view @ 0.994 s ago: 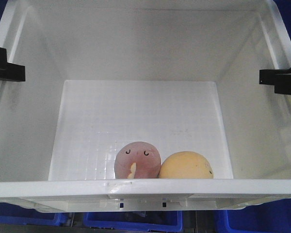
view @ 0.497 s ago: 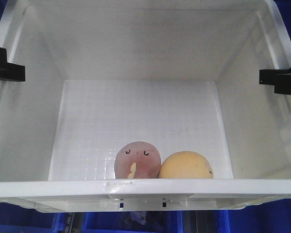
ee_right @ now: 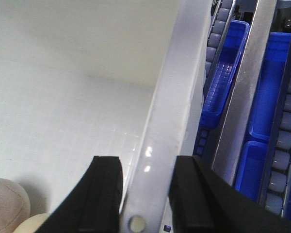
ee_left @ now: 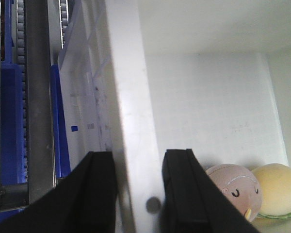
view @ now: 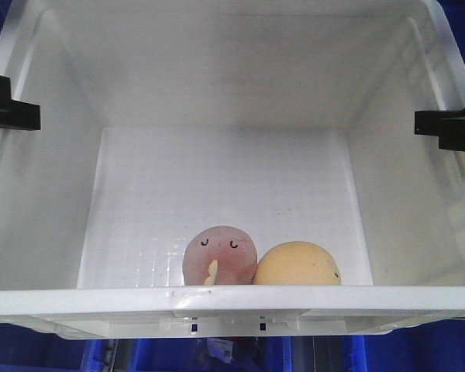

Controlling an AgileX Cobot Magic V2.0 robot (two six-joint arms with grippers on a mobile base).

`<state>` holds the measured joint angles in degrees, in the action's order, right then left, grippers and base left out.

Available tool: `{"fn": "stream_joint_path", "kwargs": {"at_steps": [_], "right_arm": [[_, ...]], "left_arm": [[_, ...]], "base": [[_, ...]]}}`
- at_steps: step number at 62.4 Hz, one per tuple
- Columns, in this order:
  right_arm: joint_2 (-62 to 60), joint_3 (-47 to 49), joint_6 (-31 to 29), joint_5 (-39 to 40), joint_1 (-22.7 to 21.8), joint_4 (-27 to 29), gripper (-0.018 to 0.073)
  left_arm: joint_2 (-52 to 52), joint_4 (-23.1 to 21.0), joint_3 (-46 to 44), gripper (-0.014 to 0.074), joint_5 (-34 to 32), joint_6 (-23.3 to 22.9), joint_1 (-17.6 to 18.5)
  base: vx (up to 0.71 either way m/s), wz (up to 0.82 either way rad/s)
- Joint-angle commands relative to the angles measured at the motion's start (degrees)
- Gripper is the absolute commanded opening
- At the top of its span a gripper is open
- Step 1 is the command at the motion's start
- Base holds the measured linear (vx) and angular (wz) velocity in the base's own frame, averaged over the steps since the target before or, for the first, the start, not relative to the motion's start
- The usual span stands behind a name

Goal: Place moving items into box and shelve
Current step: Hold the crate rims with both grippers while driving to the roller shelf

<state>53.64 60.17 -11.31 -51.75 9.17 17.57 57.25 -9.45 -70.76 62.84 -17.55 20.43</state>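
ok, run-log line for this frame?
stage: crate carry | left tool: shut on crate rim | right tool: same | pink ball, yellow ball: inside, touching

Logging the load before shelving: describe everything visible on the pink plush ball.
The pink plush ball is round, dusty pink and soft-looking, with two curved black closed-eye marks and a cream nub pointing up on its front. It sits on the floor of the white crate, against the near wall, its right side touching the yellow-orange ball. Neither gripper touches it; its base is hidden behind the rim.
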Motion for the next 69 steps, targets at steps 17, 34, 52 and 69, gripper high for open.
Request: {"fn": "stream_joint_path", "kwargs": {"at_steps": [17,34,52,69], "right_arm": [[-1.19,2.58,-1.59,7.48,-0.04,1.97,-0.0006],[-1.19,2.58,-1.59,7.16,-0.04,1.97,-0.0006],[-1.19,2.58,-1.59,7.42,-0.04,1.97,-0.0006],[-1.19,2.58,-1.59,7.42,-0.04,1.97,-0.0006]], "left_arm": [[-1.25,-1.57,-2.98,-0.0003,-8.32,0.65,0.15],[-1.25,-1.57,-2.98,-0.0003,-8.32,0.65,0.15],[-1.25,-1.2,-2.98,-0.0003,-8.73,0.65,0.15],[-1.25,-1.16,-2.98,-0.0003,-8.77,0.65,0.15]], "base": [[0.0,0.0],[0.0,0.0],[0.0,0.0],[0.0,0.0]]}}
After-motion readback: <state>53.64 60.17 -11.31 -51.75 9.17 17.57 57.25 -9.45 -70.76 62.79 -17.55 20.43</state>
